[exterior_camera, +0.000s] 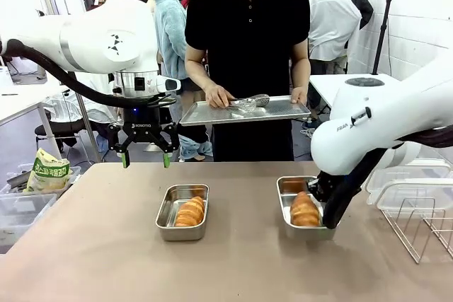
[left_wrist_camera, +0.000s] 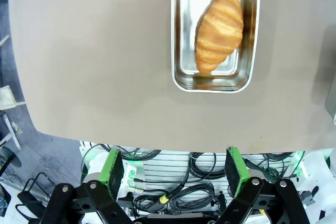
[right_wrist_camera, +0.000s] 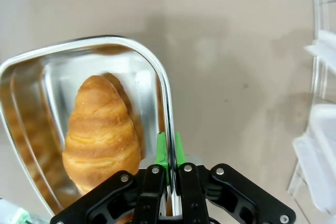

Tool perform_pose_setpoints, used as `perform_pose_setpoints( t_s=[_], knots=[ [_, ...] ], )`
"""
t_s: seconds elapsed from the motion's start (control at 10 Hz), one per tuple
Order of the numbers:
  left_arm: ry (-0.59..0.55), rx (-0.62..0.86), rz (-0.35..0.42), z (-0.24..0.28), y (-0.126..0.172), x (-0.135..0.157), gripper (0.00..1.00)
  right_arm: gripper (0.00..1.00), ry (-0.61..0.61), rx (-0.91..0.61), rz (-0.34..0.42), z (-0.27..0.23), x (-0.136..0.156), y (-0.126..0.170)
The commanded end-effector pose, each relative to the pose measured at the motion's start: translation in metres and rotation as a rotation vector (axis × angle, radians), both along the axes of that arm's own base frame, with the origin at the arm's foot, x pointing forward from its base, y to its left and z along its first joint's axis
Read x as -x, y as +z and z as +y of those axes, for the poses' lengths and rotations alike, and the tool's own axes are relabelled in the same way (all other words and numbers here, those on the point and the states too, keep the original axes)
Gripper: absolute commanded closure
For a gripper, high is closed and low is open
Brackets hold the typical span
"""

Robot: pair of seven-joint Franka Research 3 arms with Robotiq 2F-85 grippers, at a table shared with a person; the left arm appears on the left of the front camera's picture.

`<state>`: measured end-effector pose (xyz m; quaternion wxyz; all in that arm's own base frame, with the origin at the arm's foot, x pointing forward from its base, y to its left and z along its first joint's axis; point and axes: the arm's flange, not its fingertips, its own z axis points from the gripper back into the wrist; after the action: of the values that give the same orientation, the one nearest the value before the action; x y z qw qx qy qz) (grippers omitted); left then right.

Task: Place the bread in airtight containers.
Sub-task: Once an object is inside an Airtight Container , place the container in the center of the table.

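Note:
Two airtight containers, shiny steel pans without lids, sit on the brown table. The left pan [exterior_camera: 168,211] [left_wrist_camera: 177,35] holds one bread [exterior_camera: 190,211] [left_wrist_camera: 219,29]. My left gripper [exterior_camera: 145,158] [left_wrist_camera: 173,166] hangs open and empty above the table's far edge, behind that pan. The right pan [exterior_camera: 286,190] [right_wrist_camera: 63,74] holds another bread [exterior_camera: 304,210] [right_wrist_camera: 102,129]. My right gripper [exterior_camera: 327,213] [right_wrist_camera: 168,150] is shut on this pan's right rim, its green pads pinching the thin steel edge.
Across the table a person holds a flat steel tray [exterior_camera: 283,109] with tongs [exterior_camera: 249,102] on it. A wire rack [exterior_camera: 425,228] and clear plastic lids [exterior_camera: 409,182] stand at the right. A yellow bag [exterior_camera: 48,172] lies in bins off the left edge.

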<state>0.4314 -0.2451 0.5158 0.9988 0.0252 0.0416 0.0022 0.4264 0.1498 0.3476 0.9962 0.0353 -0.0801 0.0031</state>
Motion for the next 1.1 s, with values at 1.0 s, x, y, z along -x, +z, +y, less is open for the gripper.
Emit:
perform_pose_setpoints(
  t_s=[1.0],
  knots=[
    [0.002, -0.002, 0.004, 0.001, 0.002, 0.001, 0.0, 1.0, 0.005, 0.041, 0.116, -0.003, -0.024, -0.03]
  ],
)
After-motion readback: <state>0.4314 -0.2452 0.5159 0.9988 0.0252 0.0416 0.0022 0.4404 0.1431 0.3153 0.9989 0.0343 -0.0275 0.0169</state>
